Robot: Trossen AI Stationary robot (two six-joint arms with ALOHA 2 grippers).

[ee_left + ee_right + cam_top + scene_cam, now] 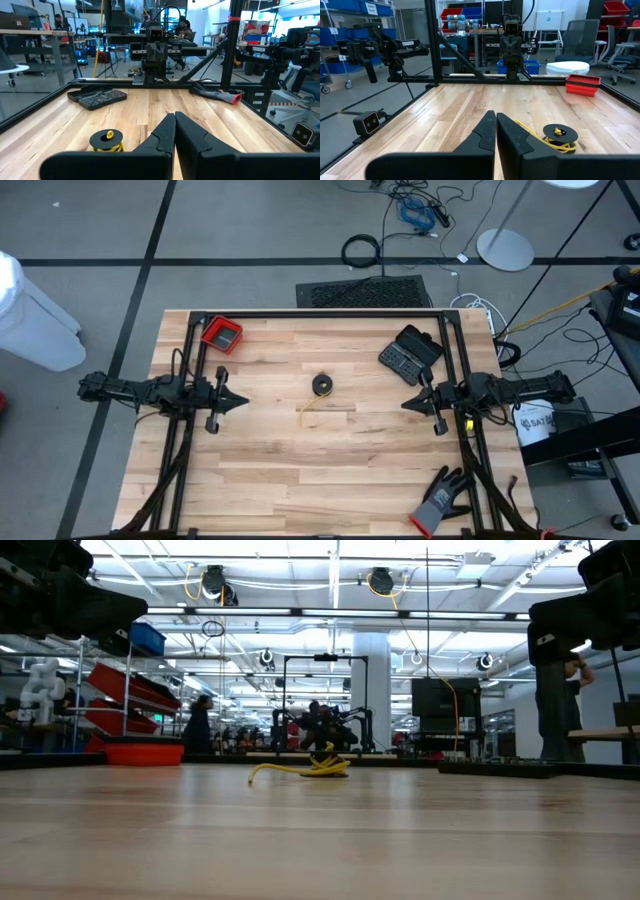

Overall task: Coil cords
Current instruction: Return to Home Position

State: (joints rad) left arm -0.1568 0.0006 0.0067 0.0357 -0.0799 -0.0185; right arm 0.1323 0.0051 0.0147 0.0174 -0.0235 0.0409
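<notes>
Near edge: glove (pixel 441 498) lying at the table's (pixel 300 470) near right corner, well apart from the work.
Left gripper (pixel 238 402): parked at the table's left side, pointing inward. Fingers pressed flat together, nothing between them.
Right gripper (pixel 408 404): mirrored at the right side, fingers likewise closed on each other, holding nothing.
Spool (pixel 322 384): black, resting on the wood at table centre, between the two grippers and well apart from both, slightly beyond the line joining them.
Cord (pixel 559 145): yellow and thin, mostly wound in loose turns beneath the spool's black top disc. One short tail lies out on the wood, curving away toward the near left.
Done: winding looks largely complete — both arms clear of the spool and sitting at the sides, as if at rest.
Left: probably only the free tail, not yet tucked in. Turns look slack rather than snug, so likely to loosen if nudged.
Far edge: red tray (pixel 221 334) at the far left, black case (pixel 408 355) at the far right, neither near the cord.
</notes>
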